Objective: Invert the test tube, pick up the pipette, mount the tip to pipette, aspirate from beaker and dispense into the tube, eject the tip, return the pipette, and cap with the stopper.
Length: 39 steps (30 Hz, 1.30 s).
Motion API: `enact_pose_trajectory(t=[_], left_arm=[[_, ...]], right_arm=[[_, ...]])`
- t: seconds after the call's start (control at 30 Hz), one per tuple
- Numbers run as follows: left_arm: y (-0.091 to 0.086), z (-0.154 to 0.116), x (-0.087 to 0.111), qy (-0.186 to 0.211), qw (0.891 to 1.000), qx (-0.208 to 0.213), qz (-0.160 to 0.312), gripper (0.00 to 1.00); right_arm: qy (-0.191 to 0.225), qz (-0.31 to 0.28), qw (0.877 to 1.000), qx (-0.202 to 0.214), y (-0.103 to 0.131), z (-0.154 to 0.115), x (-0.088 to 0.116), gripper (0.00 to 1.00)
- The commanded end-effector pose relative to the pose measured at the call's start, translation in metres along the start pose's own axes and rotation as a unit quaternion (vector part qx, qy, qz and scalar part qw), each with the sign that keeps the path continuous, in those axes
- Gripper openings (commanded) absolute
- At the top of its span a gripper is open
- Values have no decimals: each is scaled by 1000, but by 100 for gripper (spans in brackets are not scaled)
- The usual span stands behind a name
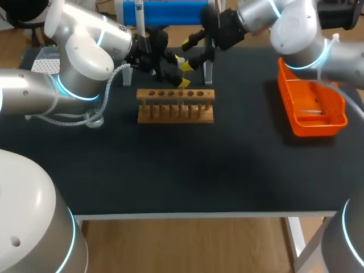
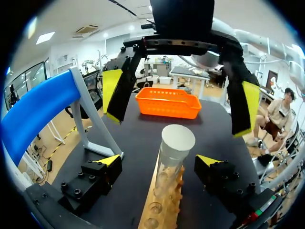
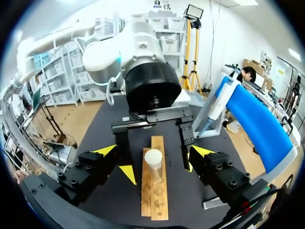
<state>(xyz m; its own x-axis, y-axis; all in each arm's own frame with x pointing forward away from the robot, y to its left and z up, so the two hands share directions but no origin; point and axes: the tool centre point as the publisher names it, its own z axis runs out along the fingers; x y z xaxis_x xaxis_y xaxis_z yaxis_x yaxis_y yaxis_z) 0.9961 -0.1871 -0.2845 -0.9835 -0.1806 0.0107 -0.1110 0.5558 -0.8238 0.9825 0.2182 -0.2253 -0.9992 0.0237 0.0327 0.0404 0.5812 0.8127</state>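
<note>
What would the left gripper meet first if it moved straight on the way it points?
Probably the clear glass test tube standing in the wooden rack, centred ahead of the left gripper, though depth is unclear.

The pipette [image 1: 139,14] on the blue stand [image 1: 170,12] is cut off at the top of the head view. What lies in the orange basket [image 1: 304,126] is too small to tell. The bottom of the test tube [image 2: 175,152] is hidden inside the wooden rack [image 2: 167,212].
</note>
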Motion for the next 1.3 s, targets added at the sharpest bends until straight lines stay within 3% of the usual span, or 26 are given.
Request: enact_pose_trajectory(t=[0.03,0.73,0.77,0.87,0.9,1.3], left_arm=[[-1,0,-1,1,1000,-1,0,100],[-1,0,-1,1,1000,-1,0,100],[-1,0,-1,1,1000,-1,0,100],[-1,0,-1,1,1000,-1,0,100],[-1,0,-1,1,1000,-1,0,100],[-1,0,-1,1,1000,-1,0,100]], right_arm=[[10,-2,999,-36,-6,-6,1,100],[56,-14,986,-159,4,-17,11,100],[56,-15,985,-162,4,-18,11,89],[57,-17,982,-180,5,-19,14,13],[58,-18,981,-184,6,-19,16,0],[59,-19,967,-246,12,-14,23,0]])
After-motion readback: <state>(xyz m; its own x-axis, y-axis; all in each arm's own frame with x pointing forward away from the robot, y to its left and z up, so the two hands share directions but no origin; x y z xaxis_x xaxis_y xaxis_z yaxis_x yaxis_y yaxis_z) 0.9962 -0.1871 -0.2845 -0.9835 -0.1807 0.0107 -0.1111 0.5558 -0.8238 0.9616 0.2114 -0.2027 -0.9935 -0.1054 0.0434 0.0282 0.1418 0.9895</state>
